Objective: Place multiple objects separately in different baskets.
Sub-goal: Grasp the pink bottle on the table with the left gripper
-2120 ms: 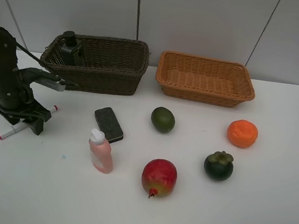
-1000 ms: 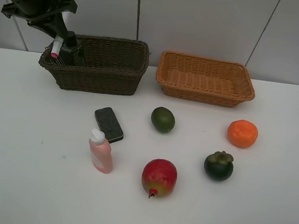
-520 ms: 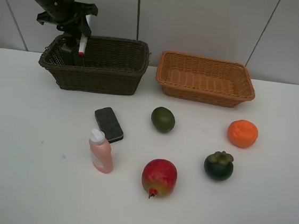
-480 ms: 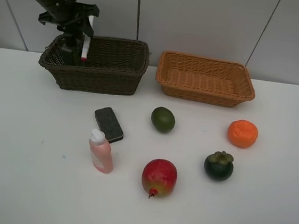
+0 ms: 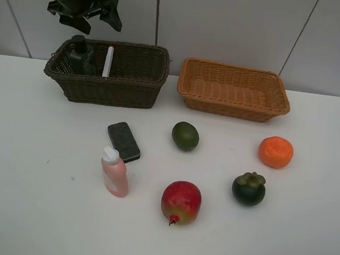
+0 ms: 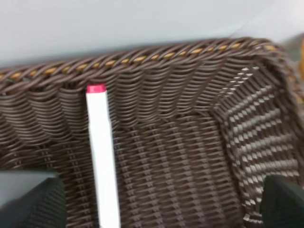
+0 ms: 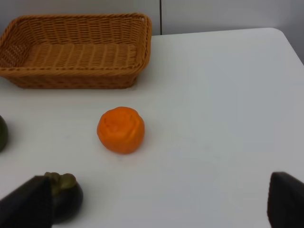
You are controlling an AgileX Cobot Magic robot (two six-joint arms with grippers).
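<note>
Hovering w/ fingers spread, empty, the left gripper (image 5: pixel 100 24) is over the dark basket (image 5: pixel 101 90). Just below it the marker (image 5: pixel 108 61) is inside, near the pump bottle (image 5: pixel 80 54). Right gripper (image 7: pixel 156 204) also spread, the orange (image 7: pixel 120 129) in front.

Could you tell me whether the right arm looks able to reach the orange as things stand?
Probably yes: the orange sits alone on open table ahead of the open right gripper, with the mangosteen off to one side.

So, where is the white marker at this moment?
In the exterior high view the white marker is inside the dark brown basket, back left, beside the pump bottle.
</note>
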